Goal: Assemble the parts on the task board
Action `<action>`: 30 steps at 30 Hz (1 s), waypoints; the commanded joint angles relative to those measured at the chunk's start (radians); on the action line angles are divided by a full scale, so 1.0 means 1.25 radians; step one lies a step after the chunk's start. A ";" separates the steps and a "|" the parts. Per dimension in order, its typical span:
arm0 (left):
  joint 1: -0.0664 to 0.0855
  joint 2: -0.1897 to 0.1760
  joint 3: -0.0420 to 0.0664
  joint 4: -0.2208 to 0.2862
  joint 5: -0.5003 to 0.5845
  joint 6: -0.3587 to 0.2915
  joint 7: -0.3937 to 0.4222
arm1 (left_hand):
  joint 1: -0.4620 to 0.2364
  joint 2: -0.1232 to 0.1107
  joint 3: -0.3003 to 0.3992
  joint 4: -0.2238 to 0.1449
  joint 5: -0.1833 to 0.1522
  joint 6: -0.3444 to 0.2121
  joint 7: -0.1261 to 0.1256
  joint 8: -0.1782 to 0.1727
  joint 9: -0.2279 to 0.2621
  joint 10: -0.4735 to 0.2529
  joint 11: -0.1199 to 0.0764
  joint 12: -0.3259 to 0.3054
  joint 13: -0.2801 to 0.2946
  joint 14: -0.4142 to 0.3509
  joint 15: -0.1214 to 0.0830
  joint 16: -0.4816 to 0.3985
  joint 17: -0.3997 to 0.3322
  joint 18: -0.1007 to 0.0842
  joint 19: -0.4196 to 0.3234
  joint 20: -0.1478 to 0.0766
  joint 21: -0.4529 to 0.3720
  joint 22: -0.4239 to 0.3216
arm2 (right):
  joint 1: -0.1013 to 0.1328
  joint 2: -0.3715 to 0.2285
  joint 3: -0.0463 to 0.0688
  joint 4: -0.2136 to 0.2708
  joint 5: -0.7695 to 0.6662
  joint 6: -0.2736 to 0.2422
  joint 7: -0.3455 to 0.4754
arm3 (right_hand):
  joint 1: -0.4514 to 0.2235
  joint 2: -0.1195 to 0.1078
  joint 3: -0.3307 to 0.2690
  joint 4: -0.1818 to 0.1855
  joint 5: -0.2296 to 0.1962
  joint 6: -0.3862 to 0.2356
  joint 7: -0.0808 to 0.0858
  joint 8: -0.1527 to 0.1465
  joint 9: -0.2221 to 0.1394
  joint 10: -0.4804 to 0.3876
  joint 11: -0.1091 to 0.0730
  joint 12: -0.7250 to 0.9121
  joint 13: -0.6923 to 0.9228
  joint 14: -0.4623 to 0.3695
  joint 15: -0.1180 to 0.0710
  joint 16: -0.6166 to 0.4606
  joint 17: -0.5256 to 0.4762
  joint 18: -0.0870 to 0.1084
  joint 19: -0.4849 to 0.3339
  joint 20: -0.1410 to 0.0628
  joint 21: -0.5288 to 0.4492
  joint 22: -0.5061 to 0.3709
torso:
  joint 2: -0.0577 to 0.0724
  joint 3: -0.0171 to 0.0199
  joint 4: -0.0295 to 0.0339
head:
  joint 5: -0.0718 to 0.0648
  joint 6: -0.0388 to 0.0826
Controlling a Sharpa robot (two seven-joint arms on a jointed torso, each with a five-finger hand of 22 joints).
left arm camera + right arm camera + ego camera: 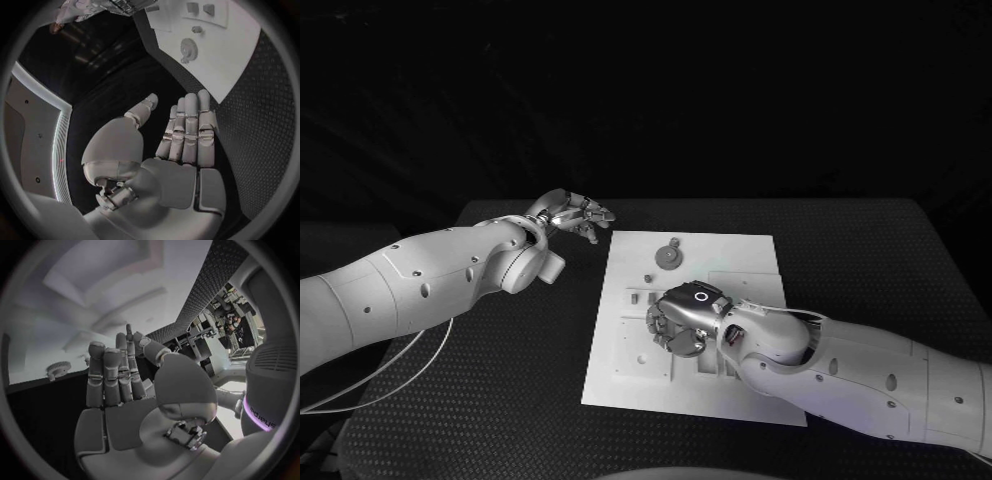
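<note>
Nearest the head camera, right robot hand [685, 316] over the middle of the white task board [733, 400], palm down, fingers curled toward the plate among the small raised pieces there; from above, cannot tell whether anything is pinched under it. In the right wrist view, same robot hand [119, 390] with fingers curled and close together, thumb beside them, nothing visible between them. Task board flat on the black dimpled surface [488, 400], long side running away from the robot, near corner pointing slightly right. Round gear-like part [671, 257] lying on the far end of the board, well apart from the right robot hand; seen again as a toothed disc [188, 49] in the left wrist view and at the board's edge [57, 368] in the right wrist view. Left robot hand [574, 214] off the board, beyond its far left corner, above the bare surface, touching nothing. In the left wrist view, that robot hand [181, 140] flat, fingers extended side by side, thumb angled apart, empty. Small rectangular pieces [200, 8] standing on the board nearer the robot than the gear.
</note>
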 commanded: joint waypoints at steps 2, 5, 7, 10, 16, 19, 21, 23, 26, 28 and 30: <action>0.001 0.000 0.000 0.002 0.005 0.007 0.003 | 0.003 0.001 -0.002 -0.004 0.004 -0.005 0.000 0.005 0.001 -0.008 0.000 0.000 0.001 0.005 0.000 -0.005 0.001 0.010 0.004 0.000 -0.004 -0.001 | -0.001 -0.002 -0.002 0.001 -0.012 0.013 0.001 | 0.000 0.010 0.004 -0.001 0.005 0.002 0.002 0.005 0.002 0.006 -0.001 -0.001 0.001 0.002 -0.006 -0.003 0.001 0.034 0.000 -0.004 0.001 0.001 | 0.000 0.0003 -0.0006 | -0.004 0.001; 0.001 0.000 0.000 0.001 0.005 0.007 0.003 | 0.003 0.001 -0.002 -0.004 0.004 -0.006 0.000 0.005 0.001 -0.008 0.000 0.000 0.001 0.005 0.000 -0.005 0.001 0.010 0.004 0.000 -0.004 -0.001 | -0.001 -0.004 -0.004 0.001 -0.011 0.015 0.001 | 0.000 0.010 0.004 -0.001 0.005 0.002 0.002 0.005 0.002 0.006 -0.001 -0.001 0.001 0.002 -0.006 -0.004 0.002 0.034 0.000 -0.004 0.001 0.001 | 0.000 0.0008 -0.0006 | -0.003 0.001; 0.001 -0.001 0.000 0.001 0.005 0.007 0.003 | 0.003 0.001 -0.002 -0.004 0.004 -0.006 0.000 0.005 0.001 -0.008 0.000 0.000 0.001 0.005 0.000 -0.005 0.002 0.010 0.004 0.000 -0.004 -0.001 | -0.001 -0.005 -0.004 -0.001 -0.011 0.016 0.001 | 0.000 0.010 0.004 -0.001 0.005 0.002 0.002 0.005 0.002 0.006 -0.001 -0.001 0.001 0.002 -0.006 -0.004 0.002 0.034 0.000 -0.004 0.001 0.001 | 0.000 0.0010 -0.0006 | -0.003 0.000; 0.001 -0.001 0.000 0.001 0.005 0.008 0.003 | 0.003 0.001 -0.002 -0.004 0.004 -0.006 0.000 0.006 0.001 -0.008 0.000 0.000 0.002 0.005 0.000 -0.006 0.002 0.010 0.004 0.000 -0.004 -0.001 | -0.001 -0.007 -0.005 -0.005 -0.011 0.016 0.001 | 0.000 0.010 0.004 -0.001 0.005 0.002 0.002 0.005 0.003 0.006 -0.001 -0.002 0.002 0.002 -0.006 -0.004 0.002 0.034 0.000 -0.004 0.001 0.001 | 0.000 0.0012 -0.0010 | -0.003 0.000; 0.001 -0.001 0.000 0.001 0.005 0.009 0.002 | 0.003 0.001 -0.002 -0.004 0.004 -0.006 0.000 0.006 0.001 -0.008 0.000 0.000 0.002 0.005 0.000 -0.006 0.002 0.010 0.004 0.000 -0.005 -0.001 | -0.001 -0.005 -0.008 -0.013 -0.011 0.018 0.002 | 0.000 0.010 0.004 -0.001 0.005 0.001 0.002 0.004 0.003 0.006 -0.001 -0.002 0.002 0.002 -0.006 -0.004 0.003 0.034 0.000 -0.004 0.001 0.001 | 0.000 0.0008 -0.0007 | -0.003 -0.001; 0.001 0.000 0.000 0.001 0.005 0.009 0.002 | 0.003 0.001 -0.002 -0.004 0.004 -0.006 0.000 0.006 0.001 -0.008 0.000 0.000 0.002 0.005 0.000 -0.006 0.002 0.010 0.004 0.000 -0.005 -0.001 | -0.001 -0.001 -0.011 -0.018 -0.011 0.020 0.003 | -0.001 0.010 0.004 -0.001 0.005 0.001 0.002 0.004 0.003 0.006 -0.001 -0.002 0.002 0.002 -0.006 -0.005 0.003 0.034 0.000 -0.004 0.001 0.001 | 0.000 0.0011 -0.0004 | -0.002 -0.001; 0.001 0.000 0.000 0.001 0.005 0.009 0.002 | 0.003 0.001 -0.002 -0.004 0.004 -0.006 0.000 0.006 0.001 -0.008 0.000 0.000 0.002 0.005 0.000 -0.006 0.002 0.010 0.004 0.000 -0.005 -0.002 | -0.001 0.002 -0.016 -0.020 -0.011 0.023 0.003 | -0.001 0.010 0.003 -0.001 0.005 0.001 0.002 0.004 0.004 0.006 -0.001 -0.003 0.003 0.002 -0.006 -0.005 0.003 0.034 0.000 -0.004 0.000 0.002 | 0.000 0.0015 -0.0002 | -0.002 -0.001; 0.001 0.000 0.000 0.001 0.005 0.010 0.002 | 0.003 0.001 -0.002 -0.004 0.004 -0.006 0.000 0.006 0.001 -0.008 0.000 0.000 0.002 0.005 0.000 -0.006 0.002 0.010 0.004 0.000 -0.005 -0.002 | -0.001 0.004 -0.019 -0.023 -0.009 0.030 0.004 | -0.001 0.010 0.003 -0.001 0.005 0.001 0.002 0.004 0.004 0.006 -0.001 -0.003 0.003 0.002 -0.006 -0.005 0.003 0.034 0.000 -0.004 0.000 0.002 | 0.000 0.0013 0.0003 | -0.002 -0.002; 0.001 0.000 0.000 0.001 0.005 0.011 0.001 | 0.003 0.001 -0.002 -0.003 0.004 -0.006 0.000 0.006 0.001 -0.009 0.000 0.000 0.002 0.005 0.000 -0.006 0.002 0.010 0.005 0.000 -0.005 -0.002 | -0.001 0.005 -0.023 -0.027 0.003 0.038 0.008 | -0.002 0.010 0.003 -0.001 0.005 0.001 0.002 0.004 0.004 0.006 -0.001 -0.004 0.003 0.002 -0.006 -0.005 0.004 0.034 0.000 -0.004 0.000 0.002 | 0.000 0.0006 0.0004 | -0.002 -0.004; 0.001 0.000 0.000 0.001 0.005 0.011 0.000 | 0.003 0.001 -0.002 -0.003 0.004 -0.006 0.000 0.006 0.001 -0.009 0.000 0.000 0.002 0.005 0.000 -0.006 0.002 0.010 0.005 0.000 -0.005 -0.002 | -0.001 0.007 -0.025 -0.030 0.004 0.040 0.009 | -0.002 0.011 0.003 -0.001 0.005 0.000 0.003 0.003 0.005 0.005 -0.001 -0.004 0.004 0.001 -0.006 -0.006 0.004 0.034 0.000 -0.004 -0.001 0.002 | 0.000 0.0005 0.0006 | -0.002 -0.004; 0.001 0.000 0.000 0.001 0.005 0.011 0.000 | 0.003 0.001 -0.002 -0.003 0.004 -0.006 0.000 0.006 0.001 -0.009 0.000 0.000 0.002 0.005 0.000 -0.007 0.002 0.010 0.005 0.000 -0.006 -0.002 | -0.001 0.009 -0.026 -0.031 0.004 0.040 0.010 | -0.002 0.011 0.003 -0.001 0.005 0.000 0.003 0.003 0.005 0.005 -0.001 -0.005 0.004 0.001 -0.006 -0.006 0.005 0.034 0.000 -0.004 -0.001 0.002 | 0.000 0.0004 0.0001 | -0.002 -0.005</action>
